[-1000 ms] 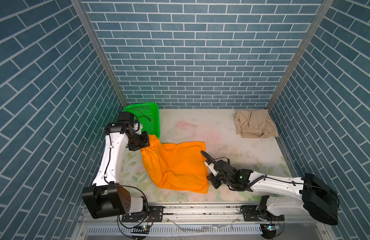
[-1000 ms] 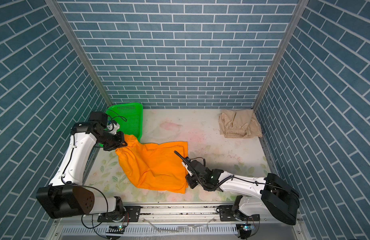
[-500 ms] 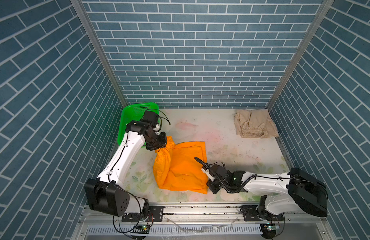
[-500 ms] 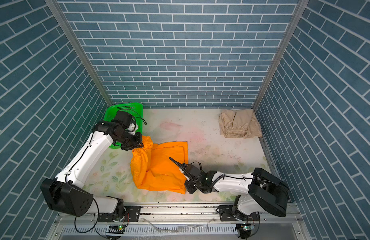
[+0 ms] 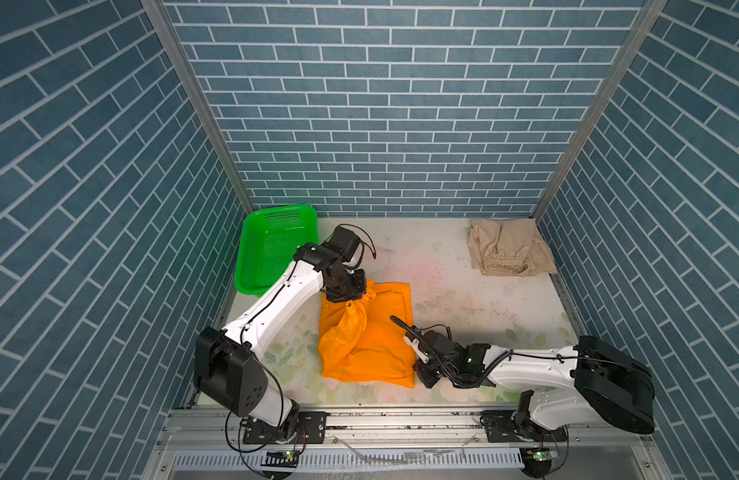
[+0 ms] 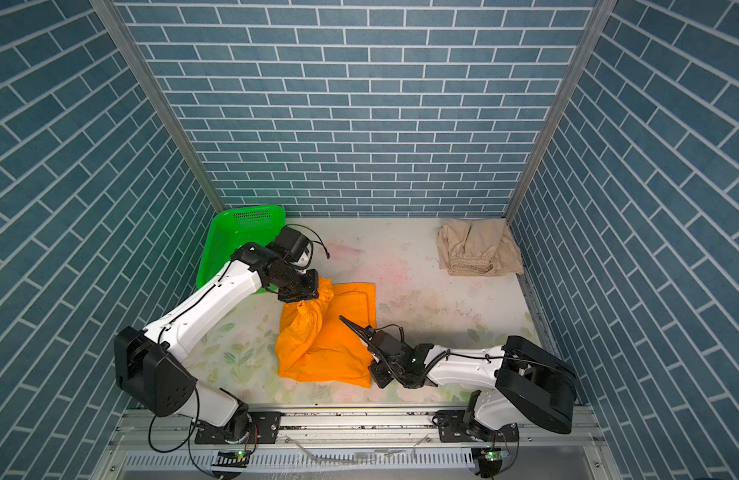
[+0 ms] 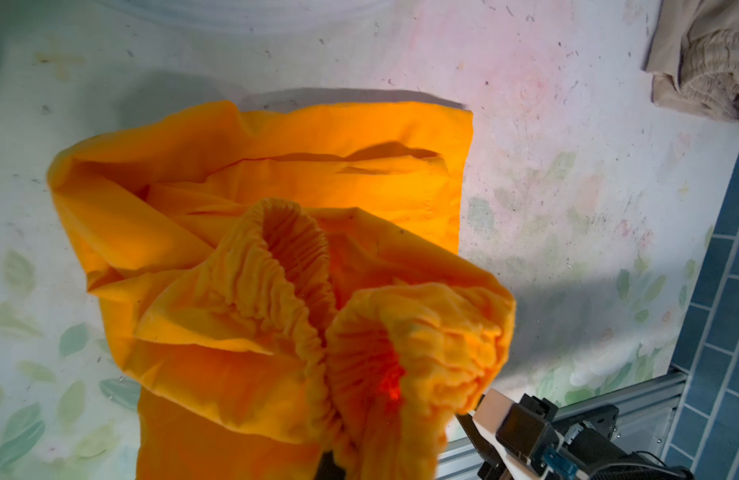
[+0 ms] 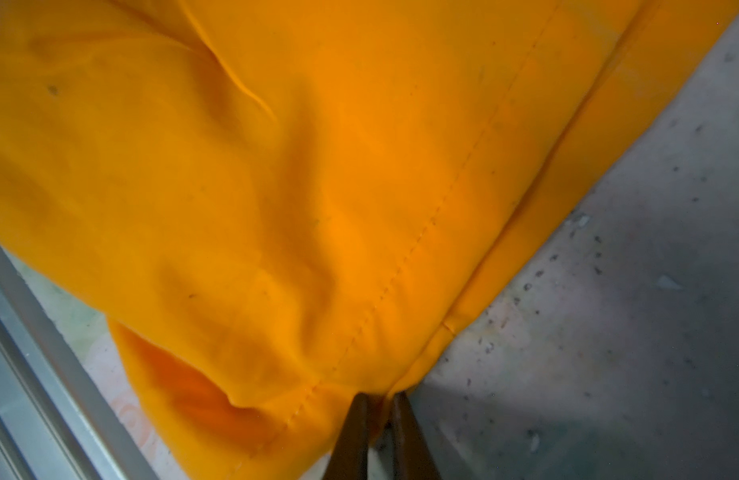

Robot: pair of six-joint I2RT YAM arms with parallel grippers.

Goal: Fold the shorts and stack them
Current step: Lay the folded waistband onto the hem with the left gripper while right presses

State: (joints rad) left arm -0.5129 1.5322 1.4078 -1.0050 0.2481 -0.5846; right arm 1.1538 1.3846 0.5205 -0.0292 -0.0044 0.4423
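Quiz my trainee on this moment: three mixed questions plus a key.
1. True or false: the beige shorts sit inside the green basket.
2. Which part of the orange shorts does the left gripper grip? A hem; B gathered waistband; C pocket.
3. What does the right gripper pinch?
Key: 1 false, the beige shorts lie on the table, apart from the green basket; 2 B; 3 the orange shorts' hem corner.

Both top views stare down from high over the front edge, sharing the whole table [image 5: 442, 266] [image 6: 409, 266]. Left wrist camera hovers near the orange shorts [image 7: 318, 137], facing the right edge; right wrist camera's jammed against that same cloth [image 8: 318, 166].
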